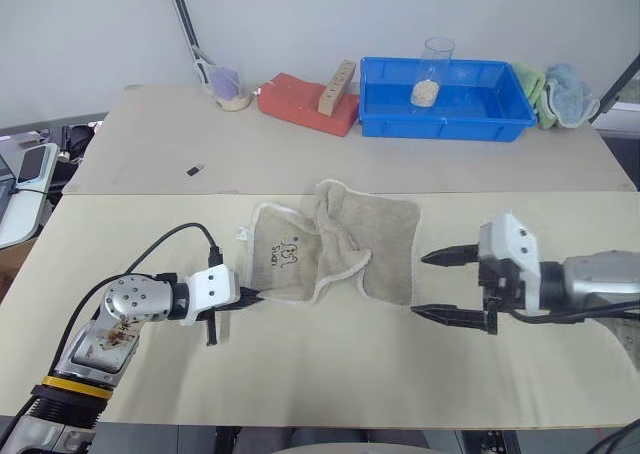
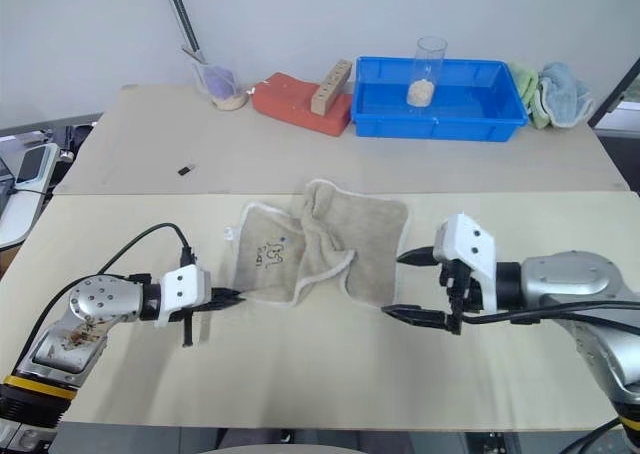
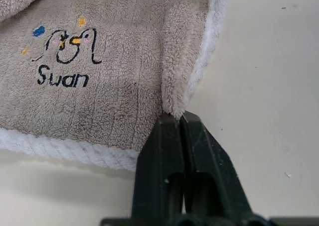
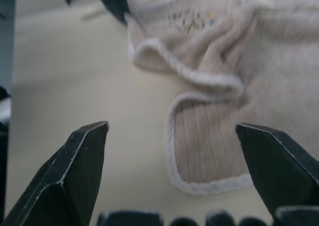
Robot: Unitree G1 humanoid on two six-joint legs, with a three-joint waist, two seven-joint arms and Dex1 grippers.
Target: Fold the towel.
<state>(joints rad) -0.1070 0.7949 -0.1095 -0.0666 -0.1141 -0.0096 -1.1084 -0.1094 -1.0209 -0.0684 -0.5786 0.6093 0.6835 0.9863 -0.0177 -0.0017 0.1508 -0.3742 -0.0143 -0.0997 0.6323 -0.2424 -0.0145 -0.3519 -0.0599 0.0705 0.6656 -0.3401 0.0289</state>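
One towel at table centre, two grippers, left and right, one blue bin at one o'clock, two cups, two cloths, one red block are counted.

Fuzzy terry towel, matt table

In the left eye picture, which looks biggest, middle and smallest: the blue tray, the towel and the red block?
1. Towel, closer to the camera
2. Blue tray
3. Red block
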